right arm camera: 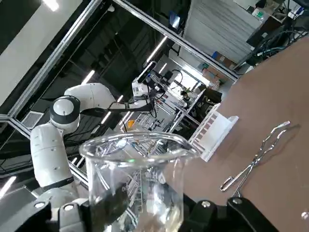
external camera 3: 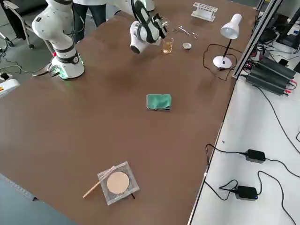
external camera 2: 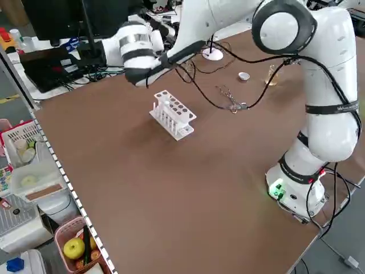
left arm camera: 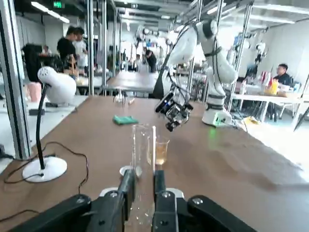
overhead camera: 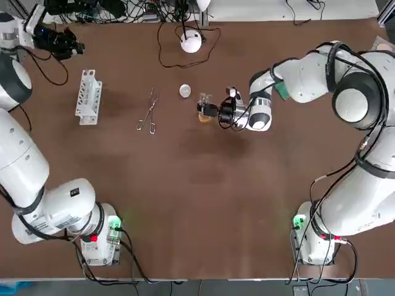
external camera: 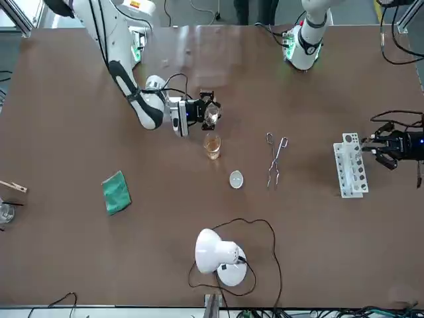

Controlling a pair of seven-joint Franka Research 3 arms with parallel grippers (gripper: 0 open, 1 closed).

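A clear, empty beaker [right arm camera: 140, 176] is gripped between the closed fingers of the right gripper [external camera: 203, 109]. It is held off the table [overhead camera: 203, 203] near its middle, just beside a glass [external camera: 212, 145] of amber liquid. Tongs [overhead camera: 148, 111] and a white rack [overhead camera: 88, 97] lie toward the robot's left. Past the rack, the left gripper [left arm camera: 142, 182] is closed on an upright glass tube [left arm camera: 143, 154].
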